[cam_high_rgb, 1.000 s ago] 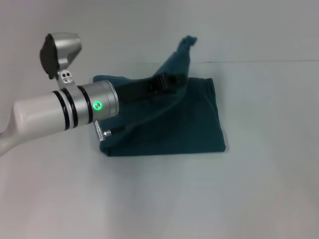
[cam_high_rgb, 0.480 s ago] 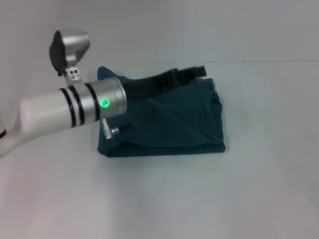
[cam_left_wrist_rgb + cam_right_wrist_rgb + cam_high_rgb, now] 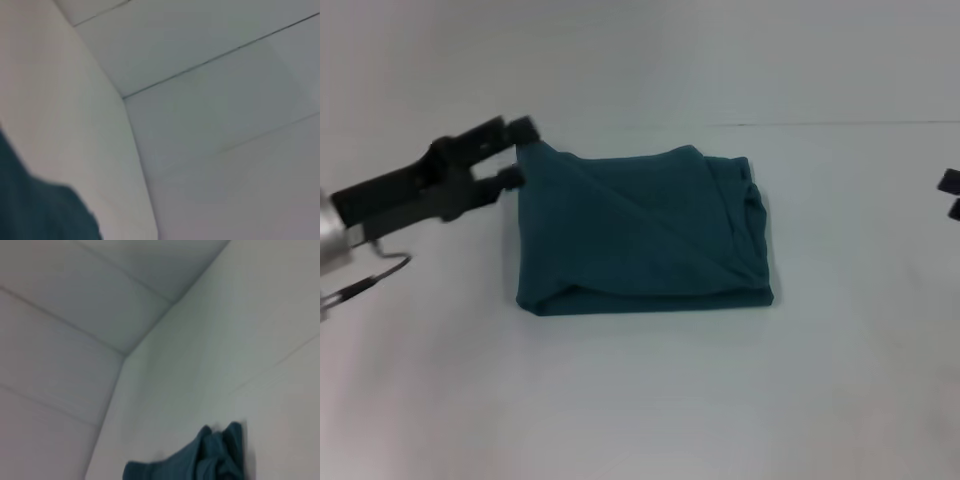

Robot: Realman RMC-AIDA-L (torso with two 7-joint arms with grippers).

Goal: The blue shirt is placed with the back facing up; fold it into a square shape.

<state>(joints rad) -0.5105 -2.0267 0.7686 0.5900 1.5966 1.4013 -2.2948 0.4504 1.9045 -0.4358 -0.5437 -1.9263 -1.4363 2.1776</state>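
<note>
While the blue shirt [image 3: 640, 235] already lies nearly square, little remains.
Your left gripper [image 3: 515, 152] is open at its far left corner.

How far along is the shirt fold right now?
Mostly done: the blue shirt lies folded into a compact, roughly square bundle on the table. In hand: nothing; the left gripper is at its far left corner. The right gripper sits at the right edge. Left: a final tidy of the bunched right edge, perhaps.

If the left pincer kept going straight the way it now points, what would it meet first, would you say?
Hard to say: the left pincer sits at the blue shirt's far-left corner, pointing across its far edge, but its height is unclear.
</note>
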